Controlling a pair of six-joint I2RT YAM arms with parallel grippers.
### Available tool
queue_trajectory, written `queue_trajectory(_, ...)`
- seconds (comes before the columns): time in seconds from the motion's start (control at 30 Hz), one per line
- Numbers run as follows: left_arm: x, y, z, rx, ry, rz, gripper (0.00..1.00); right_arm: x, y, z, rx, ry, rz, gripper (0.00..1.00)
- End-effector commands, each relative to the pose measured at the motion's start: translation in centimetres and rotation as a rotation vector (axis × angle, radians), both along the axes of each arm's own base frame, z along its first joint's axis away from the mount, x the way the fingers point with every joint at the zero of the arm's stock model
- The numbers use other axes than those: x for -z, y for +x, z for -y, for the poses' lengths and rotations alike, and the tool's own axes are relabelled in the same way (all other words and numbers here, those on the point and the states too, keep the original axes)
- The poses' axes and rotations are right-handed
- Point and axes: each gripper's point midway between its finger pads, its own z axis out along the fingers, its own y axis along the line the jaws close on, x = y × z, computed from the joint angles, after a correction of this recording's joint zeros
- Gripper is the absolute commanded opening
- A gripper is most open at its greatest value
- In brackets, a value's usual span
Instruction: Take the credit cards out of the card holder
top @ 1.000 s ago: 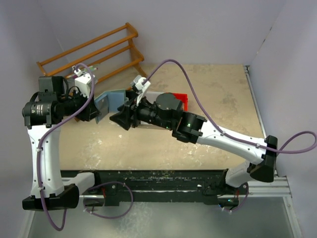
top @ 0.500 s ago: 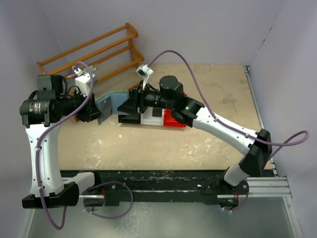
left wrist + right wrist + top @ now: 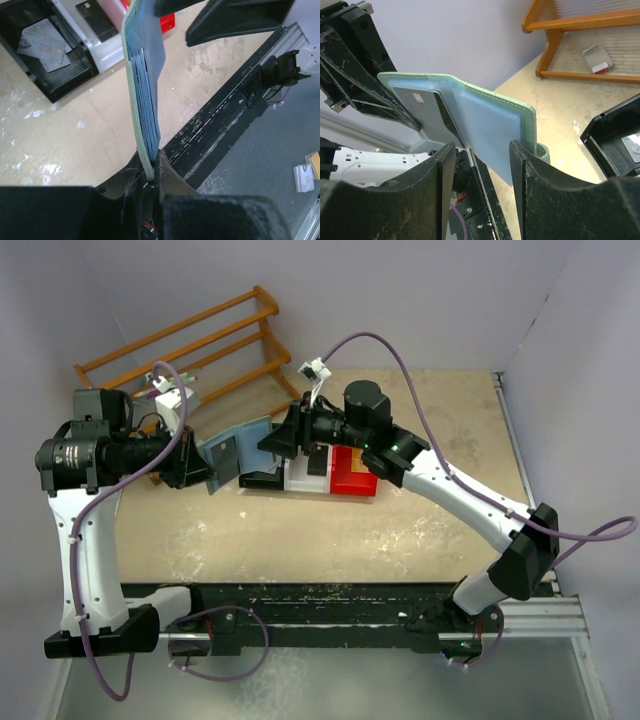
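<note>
Left gripper (image 3: 198,468) pressed tight on one edge of the card holder (image 3: 235,448), gripping it open like a book and clear of the table (image 3: 400,530), left of centre and toward the far side. From the left wrist, grey-green cover and paler blue leaves seen edge-on, rising straight out of the clamped fingertips. Right gripper (image 3: 270,442) extended in from the right, level with the holder's right-hand leaf, its fingers (image 3: 435,180) spread apart with that leaf's lower corner showing in the gap between them; cannot tell whether either finger touches it. One dark card (image 3: 422,107) with a metal chip tucked into a pocket on the holder's left-hand inner face, its face in plain view. Just right of the holder and slightly nearer, three bins in a row on the table: black bin (image 3: 60,90) on the left, white bin (image 3: 107,50) in the middle, red bin (image 3: 355,478) on the right. Silvery cards (image 3: 42,45) overlapping on the floor of the black bin; a black card (image 3: 95,20) lying flat in the white bin. Wooden rack (image 3: 190,340) at the far left, against the wall.
</note>
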Motion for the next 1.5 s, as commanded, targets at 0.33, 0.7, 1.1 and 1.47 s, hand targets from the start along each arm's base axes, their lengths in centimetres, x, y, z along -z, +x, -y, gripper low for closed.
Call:
queue_trajectory(0.33,-3.4,-1.9,2.5,0.173,-0.122,0.114,0.00,-5.6,-2.2,0.0,-0.098,0.113,0.046,0.49)
queue_trajectory(0.7,-3.8,-2.1,2.8,0.179,-0.149,0.114,0.00,-6.6,-5.5,-0.4,-0.279,0.203,0.012,0.49)
queue_trajectory(1.1,-6.0,-3.5,4.2,0.271,-0.256,0.144,0.00,-6.4,-5.9,0.1,-0.364,0.181,0.039,0.50)
queue_trajectory(1.47,-6.8,-4.2,4.7,0.293,-0.293,0.154,0.00,-6.3,-5.2,1.4,-0.447,0.175,0.074,0.49)
